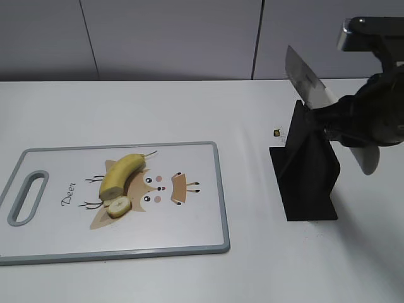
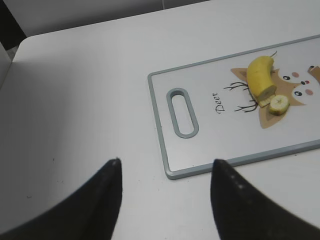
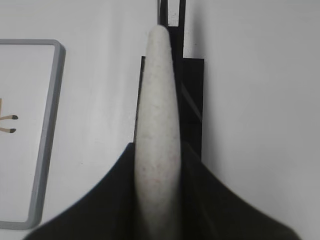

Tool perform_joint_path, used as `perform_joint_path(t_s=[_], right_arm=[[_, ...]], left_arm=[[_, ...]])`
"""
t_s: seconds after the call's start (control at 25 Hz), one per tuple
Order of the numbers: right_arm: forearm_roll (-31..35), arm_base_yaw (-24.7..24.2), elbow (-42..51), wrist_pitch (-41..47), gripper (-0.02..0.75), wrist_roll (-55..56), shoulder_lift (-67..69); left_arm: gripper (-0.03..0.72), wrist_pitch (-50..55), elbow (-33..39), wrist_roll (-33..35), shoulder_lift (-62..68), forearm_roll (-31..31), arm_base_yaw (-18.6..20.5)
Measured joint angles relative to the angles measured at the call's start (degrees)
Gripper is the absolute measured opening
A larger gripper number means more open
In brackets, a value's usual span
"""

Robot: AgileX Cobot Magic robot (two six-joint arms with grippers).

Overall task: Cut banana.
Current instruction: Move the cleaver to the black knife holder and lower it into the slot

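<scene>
The banana (image 1: 121,173) lies on a white cutting board (image 1: 202,214) over a deer print, stem to the upper right, with a round slice (image 1: 118,206) at its cut end. Both show in the left wrist view: banana (image 2: 261,76), slice (image 2: 278,104). My right gripper (image 1: 344,123) is shut on the pale handle of a knife (image 3: 159,100), whose blade (image 1: 308,83) points up and left above a black knife stand (image 1: 309,183). My left gripper (image 2: 166,162) is open and empty, over the table by the board's handle-end corner (image 2: 172,172). It is outside the exterior view.
The board's handle slot (image 1: 26,197) is at its left end. A small dark crumb (image 1: 277,133) lies on the white table beside the stand. The stand also shows under the knife in the right wrist view (image 3: 192,85). A grey wall stands behind the table.
</scene>
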Motion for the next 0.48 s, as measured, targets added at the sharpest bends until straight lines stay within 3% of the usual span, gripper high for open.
perform_joint_path(t_s=[0.24,0.48], right_arm=[[-5.88,0.00,0.00,-0.75,0.163,4.88,2.27],[-6.64,0.00,0.00,-0.64,0.162,5.61,2.28]], left_arm=[[0.552,0.00,0.00,0.00,0.00,0.00,0.00],[0.552,0.00,0.00,0.00,0.00,0.00,0.00]])
